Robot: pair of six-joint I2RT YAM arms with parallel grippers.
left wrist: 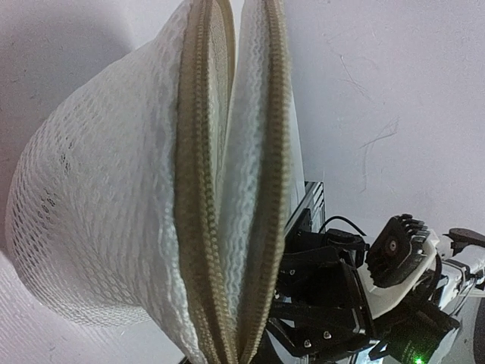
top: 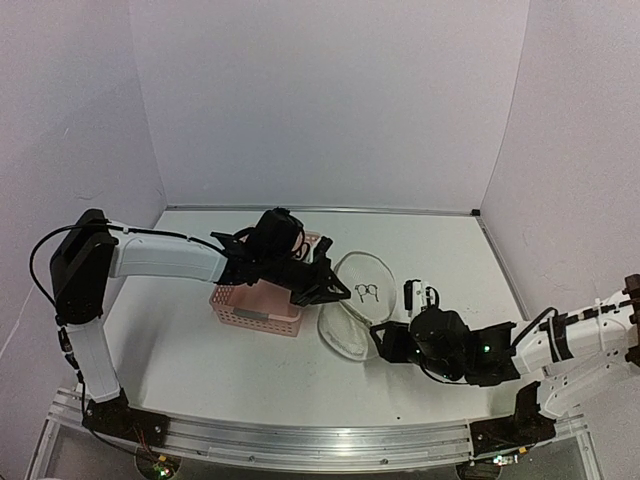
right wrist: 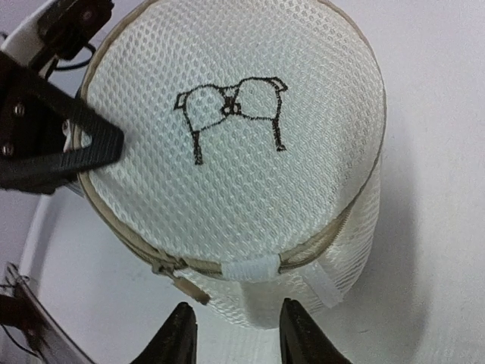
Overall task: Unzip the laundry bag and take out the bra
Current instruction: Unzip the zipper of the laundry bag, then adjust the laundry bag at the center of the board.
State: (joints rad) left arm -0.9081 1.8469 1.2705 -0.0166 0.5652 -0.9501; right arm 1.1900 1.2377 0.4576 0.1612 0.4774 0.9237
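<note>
The laundry bag (top: pixel 357 270) sits near the middle of the worktop (top: pixel 450 250), just to the right of a pink basket (top: pixel 255 312), with a gripper on either side of it. The left gripper (top: pixel 335 290) reaches in over the basket. Its jaws seem to be pinching the bag's rim: in the right wrist view one black finger (right wrist: pixel 72 148) lies over the edge of the round face, while the other is hidden behind the mesh. That face is tilted up and carries the small black bra drawing (right wrist: pixel 231 114). A beige zip band (right wrist: pixel 303 254) runs round the drum just below the face, with a white fabric tab (right wrist: pixel 250 269) across it and the pull (right wrist: pixel 178 284) to the tab's left. The right gripper (right wrist: pixel 236 307) is low at the bag's near side, its jaws spread apart and holding nothing, their tips just short of the tab. The mesh hides whatever lies inside.
</note>
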